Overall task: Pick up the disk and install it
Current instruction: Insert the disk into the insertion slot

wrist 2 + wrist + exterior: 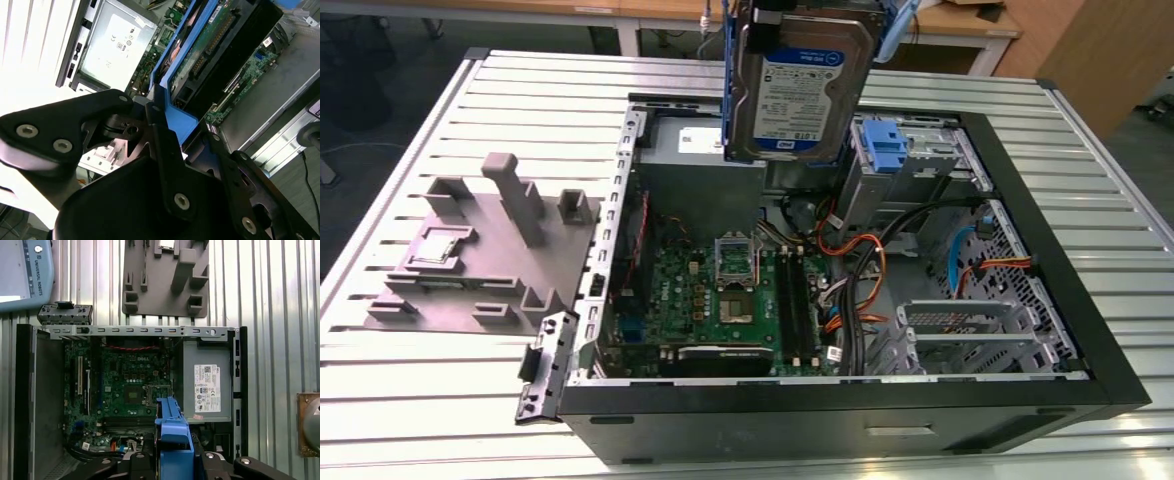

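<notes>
The disk (794, 85) hangs upright in the air over the back of the open computer case (1067, 250), its white-and-blue label facing the exterior view. Its blue carrier frame (173, 435) runs along its edges. My gripper (172, 459) is shut on that frame, with one black finger (100, 107) pressing on each side. In the second wrist view the disk's green circuit-board underside (210, 45) faces sideways. At the case's back right stands a metal drive bay with a bare blue bracket (887, 150).
Inside the case lie the motherboard (720, 290), orange and black cables (867, 270) and a grey power-supply box (207, 387). A grey plastic fixture (480, 250) sits on the slatted table at the exterior view's left. A small black latch sticks out at the case's near left corner.
</notes>
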Controlling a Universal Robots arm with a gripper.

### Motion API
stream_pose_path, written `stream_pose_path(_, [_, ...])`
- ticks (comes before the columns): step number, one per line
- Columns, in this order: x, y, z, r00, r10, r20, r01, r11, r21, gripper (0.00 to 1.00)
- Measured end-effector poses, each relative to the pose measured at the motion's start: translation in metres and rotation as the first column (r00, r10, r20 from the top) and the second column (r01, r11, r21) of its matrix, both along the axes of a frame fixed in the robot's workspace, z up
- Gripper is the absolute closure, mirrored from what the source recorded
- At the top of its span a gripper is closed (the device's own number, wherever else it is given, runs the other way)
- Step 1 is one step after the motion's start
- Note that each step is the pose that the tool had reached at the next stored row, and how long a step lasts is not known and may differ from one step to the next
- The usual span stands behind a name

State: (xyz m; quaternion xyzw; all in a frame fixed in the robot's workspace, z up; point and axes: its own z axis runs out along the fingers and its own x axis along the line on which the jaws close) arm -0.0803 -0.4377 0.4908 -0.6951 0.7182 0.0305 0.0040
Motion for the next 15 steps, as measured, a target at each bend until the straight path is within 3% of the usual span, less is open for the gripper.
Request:
stream_pose_path(9, [-0.0001,-0.0040,0.0000,1.0000,0.000,0.0000,0.000,1.0000,-0.0001,0.64])
stream_pose_path(15, [-0.0001,-0.0106,-0.0001,1.0000,0.000,0.0001,0.000,1.0000,0.0000,0.64])
